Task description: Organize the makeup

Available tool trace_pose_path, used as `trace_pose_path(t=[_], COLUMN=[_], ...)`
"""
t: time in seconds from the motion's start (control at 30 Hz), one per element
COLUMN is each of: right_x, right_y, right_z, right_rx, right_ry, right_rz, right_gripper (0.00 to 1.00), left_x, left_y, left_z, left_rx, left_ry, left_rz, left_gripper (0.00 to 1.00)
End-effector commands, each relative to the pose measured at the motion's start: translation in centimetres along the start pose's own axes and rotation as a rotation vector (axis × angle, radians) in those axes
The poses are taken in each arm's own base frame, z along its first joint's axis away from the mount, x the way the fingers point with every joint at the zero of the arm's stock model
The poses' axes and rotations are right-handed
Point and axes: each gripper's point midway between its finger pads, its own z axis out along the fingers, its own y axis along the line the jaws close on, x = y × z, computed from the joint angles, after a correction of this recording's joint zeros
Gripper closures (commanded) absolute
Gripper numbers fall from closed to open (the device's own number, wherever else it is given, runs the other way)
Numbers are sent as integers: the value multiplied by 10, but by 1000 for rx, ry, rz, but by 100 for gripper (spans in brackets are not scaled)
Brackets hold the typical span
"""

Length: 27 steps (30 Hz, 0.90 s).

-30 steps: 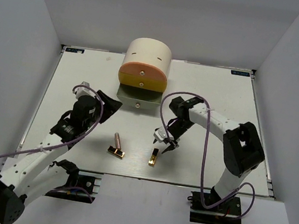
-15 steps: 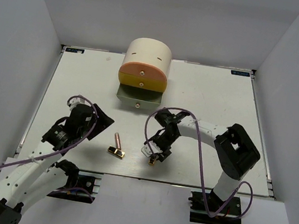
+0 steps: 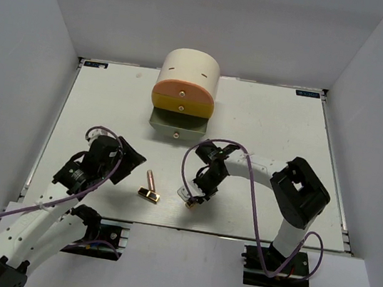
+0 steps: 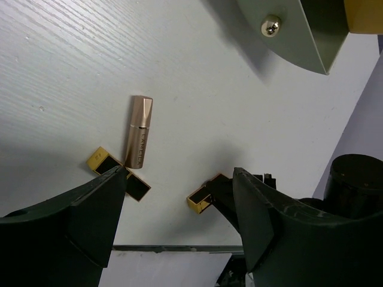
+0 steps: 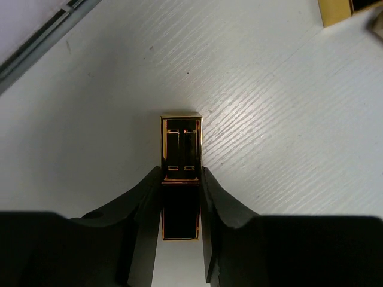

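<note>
Gold-and-black case (image 5: pixel 181 140), on table (image 5: pixel 287 149) near front edge, being pinched around its middle by right hand (image 5: pixel 181 179); slipping or swinging being unlikely during lift. Left hand (image 4: pixel 179 179) being held wide near copper lipstick (image 4: pixel 139 131).

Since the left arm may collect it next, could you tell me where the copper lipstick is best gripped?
Take the copper lipstick across its narrow mid-body, from above: it lies flat, and one end sits against the other gold-and-black case.
</note>
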Motion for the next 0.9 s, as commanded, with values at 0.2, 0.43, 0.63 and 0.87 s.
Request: trace_pose_path(t=[0.2,0.43,0.63,0.87], right_x=[-48,-45,-19,13], right_y=[-100,-179,-204,-224], right_z=[-74,-146,-175,-196], right_rx=[335,696,856,952], right_ry=[-100,-89,1,95], right_rz=[266,376,402,410], right_gripper=[100,100,100,100], left_x=[13,22,28,50], left_y=[-3,-3,4,19], left_z=[2,8,11,17], left_rx=[16,-24,-47,-105], left_ry=[61,114,131,217], left_rz=[-128,-211,-257,-332], left_gripper=[19,19,18,18])
